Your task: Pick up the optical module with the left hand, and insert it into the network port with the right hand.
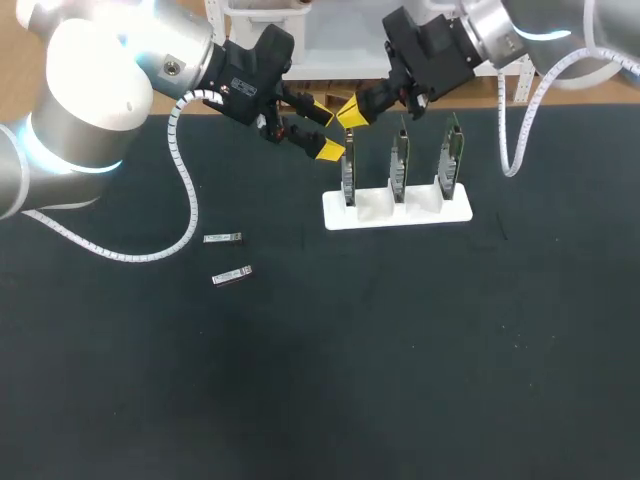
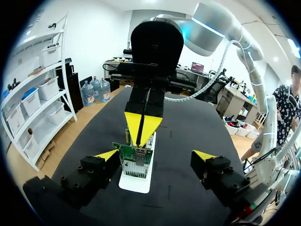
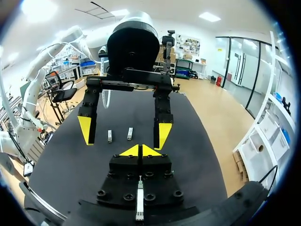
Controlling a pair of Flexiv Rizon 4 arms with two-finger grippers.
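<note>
Left gripper (image 1: 322,130) wide open, empty; right gripper (image 1: 352,112) clamped on module (image 3: 139,205) at port (image 2: 139,153); I judge handover done, insertion pending

Head view: we look down from above and behind our arms. The rack (image 1: 397,210) stands past the middle of the table (image 1: 330,380), seen whole and from fairly far.
Left wrist view: we look out along the left gripper (image 2: 156,155), close on the rack's narrow end. Just above the rack, the right gripper (image 2: 141,127) faces us.
Right wrist view: we look the opposite way from above the rack, along our right gripper. The left gripper is near ahead, and two modules (image 3: 109,136) lie farther off on the table.
Shared: each wrist view holds the other arm's gripper. The head view takes in both grippers, the rack and the modules. The rack shows in the head and left wrist views.
</note>
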